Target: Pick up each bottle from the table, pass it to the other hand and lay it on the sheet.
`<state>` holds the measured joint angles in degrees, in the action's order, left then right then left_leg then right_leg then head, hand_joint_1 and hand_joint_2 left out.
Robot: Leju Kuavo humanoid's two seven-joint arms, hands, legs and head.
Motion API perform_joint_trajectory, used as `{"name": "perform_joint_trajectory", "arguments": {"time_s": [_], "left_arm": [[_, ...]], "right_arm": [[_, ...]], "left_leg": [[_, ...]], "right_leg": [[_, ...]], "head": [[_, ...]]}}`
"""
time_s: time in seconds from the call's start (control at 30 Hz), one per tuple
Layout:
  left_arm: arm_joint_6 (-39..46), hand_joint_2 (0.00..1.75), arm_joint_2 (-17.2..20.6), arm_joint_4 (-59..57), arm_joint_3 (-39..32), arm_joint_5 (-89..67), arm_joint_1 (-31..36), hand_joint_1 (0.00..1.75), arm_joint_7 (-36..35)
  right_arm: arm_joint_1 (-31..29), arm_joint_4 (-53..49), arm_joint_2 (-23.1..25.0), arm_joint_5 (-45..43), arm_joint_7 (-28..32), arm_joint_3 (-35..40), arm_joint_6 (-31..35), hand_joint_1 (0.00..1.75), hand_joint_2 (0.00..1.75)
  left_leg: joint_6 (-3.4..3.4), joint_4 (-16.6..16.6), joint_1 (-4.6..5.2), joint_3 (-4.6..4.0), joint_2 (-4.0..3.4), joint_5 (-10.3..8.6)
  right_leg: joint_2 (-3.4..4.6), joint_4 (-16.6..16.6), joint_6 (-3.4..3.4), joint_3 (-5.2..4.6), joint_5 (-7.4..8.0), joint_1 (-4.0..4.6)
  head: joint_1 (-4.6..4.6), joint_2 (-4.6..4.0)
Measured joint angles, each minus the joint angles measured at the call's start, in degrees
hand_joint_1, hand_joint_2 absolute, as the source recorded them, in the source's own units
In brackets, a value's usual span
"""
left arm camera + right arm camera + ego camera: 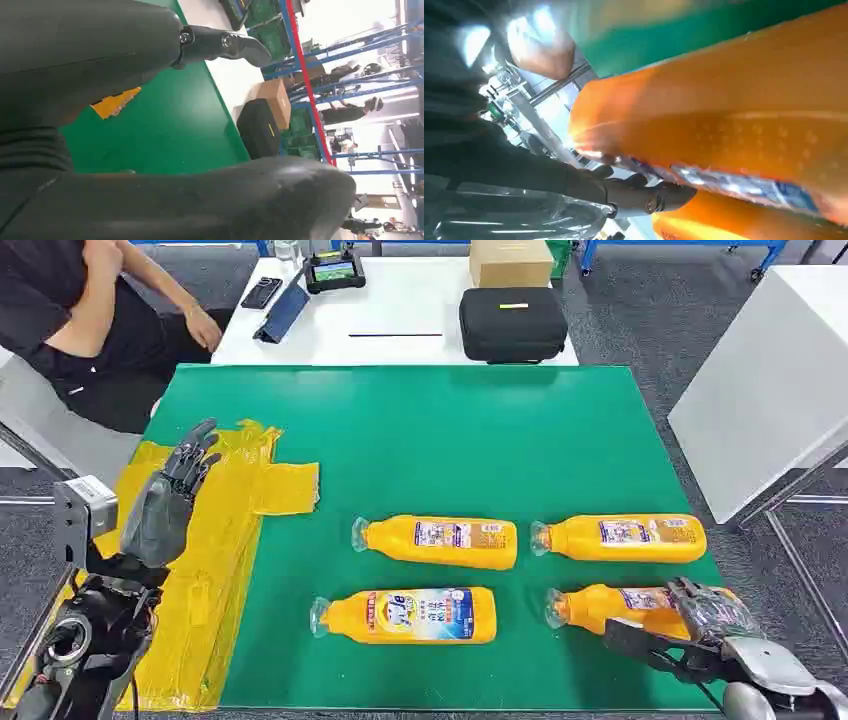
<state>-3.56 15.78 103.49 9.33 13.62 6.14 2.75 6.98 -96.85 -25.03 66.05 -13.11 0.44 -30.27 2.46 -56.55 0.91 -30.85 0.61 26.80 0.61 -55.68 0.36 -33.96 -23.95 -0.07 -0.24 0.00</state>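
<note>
Nearest the robot, at about 5 o'clock on the green table mat (450, 440), the right hand (700, 625) is open around the near-right orange plastic bottle with a clear cap (610, 608), which is lying on its side. The right wrist view is basically all orange bottle body (749, 110) with a dark finger (644, 192) beside it, but that hand is not clamped on it. At 6 o'clock there's a second orange bottle with a blue and white label (410, 615), also flat on the mat. Over at 8 o'clock the left hand (170, 505) hangs above the crumpled yellow plastic sheet (215, 540), fingers spread, nothing in it. A bit farther out, two more orange bottles lie in a row: one mid-mat (440, 541), one toward 3 o'clock (625, 538). Way back at 12 o'clock sits a white table (400, 310) with a black zip case (512, 324) and a cardboard box (510, 260), and a seated person (90, 320) at 10 o'clock.
</note>
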Motion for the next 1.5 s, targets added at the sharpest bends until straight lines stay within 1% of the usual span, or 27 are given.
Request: {"name": "perform_joint_trajectory", "arguments": {"time_s": [0.53, 0.57, 0.6, 0.67, 0.73, 1.03, 1.33, 1.4, 1.43, 1.47, 1.5], "left_arm": [[-0.8, 0.00, -1.1, -1.2, 0.0, -1.6, 1.4, 0.00, -0.3], [-0.8, 0.00, -1.1, -1.2, 0.0, -1.6, 1.4, 0.00, -0.3], [-0.8, 0.00, -1.2, -1.3, 0.0, -1.6, 1.4, 0.00, -0.3], [-1.3, 0.00, -1.3, -1.3, 0.0, -1.7, 1.4, 0.00, -0.3], [-1.8, 0.00, -1.7, -1.3, 0.0, -2.2, 1.5, 0.00, -0.4], [-3.2, 0.00, -2.9, -2.7, 0.0, -2.7, 3.6, 0.00, -0.4], [-4.2, 0.00, -3.3, -5.0, 0.0, -2.7, 6.2, 0.00, -0.1], [-4.2, 0.00, -3.3, -5.3, 0.0, -2.7, 6.4, 0.00, 0.0], [-4.3, 0.00, -3.3, -5.5, 0.1, -2.7, 6.5, 0.00, 0.0], [-4.3, 0.00, -3.3, -5.6, 0.1, -2.7, 6.6, 0.00, 0.1], [-4.3, 0.00, -3.3, -5.7, 0.1, -2.6, 6.7, 0.00, 0.2]], "right_arm": [[-1.4, 1.3, 3.2, 2.1, -0.2, -0.6, 0.3, 0.00, 1.75], [-1.5, 1.3, 3.3, 2.1, -0.2, -0.6, 0.3, 0.54, 1.75], [-1.5, 1.3, 3.5, 2.1, -0.2, -0.6, 0.3, 1.47, 1.75], [-1.5, 1.3, 3.7, 2.1, -0.2, -0.7, 0.3, 1.69, 1.75], [-1.6, 1.3, 3.9, 1.8, -0.2, -0.7, 0.3, 1.75, 1.75], [-3.1, 1.1, 4.1, -0.5, -0.3, -0.4, -0.9, 1.75, 1.75], [-4.4, 3.0, -1.0, -5.1, 1.2, 1.7, 0.1, 1.75, 1.75], [-4.8, 3.5, -1.7, -5.3, 1.2, 2.3, 0.1, 1.66, 1.75], [-5.0, 3.8, -1.9, -5.7, 1.2, 2.5, 0.1, 0.65, 1.75], [-5.4, 4.1, -2.2, -6.1, 1.2, 2.9, 0.2, 0.00, 1.75], [-5.9, 4.5, -2.5, -6.5, 1.2, 3.3, 0.2, 0.00, 1.75]], "left_leg": [[0.00, 0.0, 0.00, -0.01, -0.01, 0.00], [0.00, 0.0, 0.00, -0.01, -0.01, 0.00], [0.00, 0.0, 0.00, -0.01, -0.01, 0.00], [0.00, 0.0, 0.00, -0.01, -0.01, 0.00], [0.00, 0.0, 0.00, -0.01, -0.01, 0.00], [-0.01, 0.0, 0.00, 0.08, -0.04, -0.01], [0.00, 0.0, 0.01, 0.12, -0.05, 0.00], [0.01, 0.0, 0.02, 0.15, -0.06, 0.01], [0.01, 0.0, 0.02, 0.14, -0.06, 0.01], [0.01, 0.0, 0.02, 0.14, -0.06, 0.01], [0.01, 0.0, 0.03, 0.15, -0.06, 0.01]], "right_leg": [[0.01, 0.0, 0.00, 0.00, 0.00, 0.00], [0.01, 0.0, 0.00, 0.00, 0.00, 0.00], [0.01, 0.0, 0.00, 0.00, 0.00, 0.00], [0.01, 0.0, 0.00, -0.01, 0.00, 0.00], [0.01, 0.0, 0.00, -0.01, 0.00, 0.00], [0.03, 0.0, 0.00, 0.06, 0.00, 0.01], [0.05, 0.0, 0.02, 0.11, 0.01, 0.00], [0.05, 0.0, 0.02, 0.14, 0.01, 0.00], [0.05, 0.0, 0.02, 0.15, 0.01, 0.00], [0.05, 0.0, 0.02, 0.16, 0.02, -0.01], [0.05, 0.0, 0.02, 0.17, 0.02, -0.01]], "head": [[0.02, 0.00], [0.02, 0.00], [0.00, 0.00], [0.02, 0.00], [0.02, 0.00], [0.00, 0.00], [0.00, 0.00], [0.02, 0.00], [0.00, 0.00], [0.02, 0.00], [0.00, 0.00]]}}
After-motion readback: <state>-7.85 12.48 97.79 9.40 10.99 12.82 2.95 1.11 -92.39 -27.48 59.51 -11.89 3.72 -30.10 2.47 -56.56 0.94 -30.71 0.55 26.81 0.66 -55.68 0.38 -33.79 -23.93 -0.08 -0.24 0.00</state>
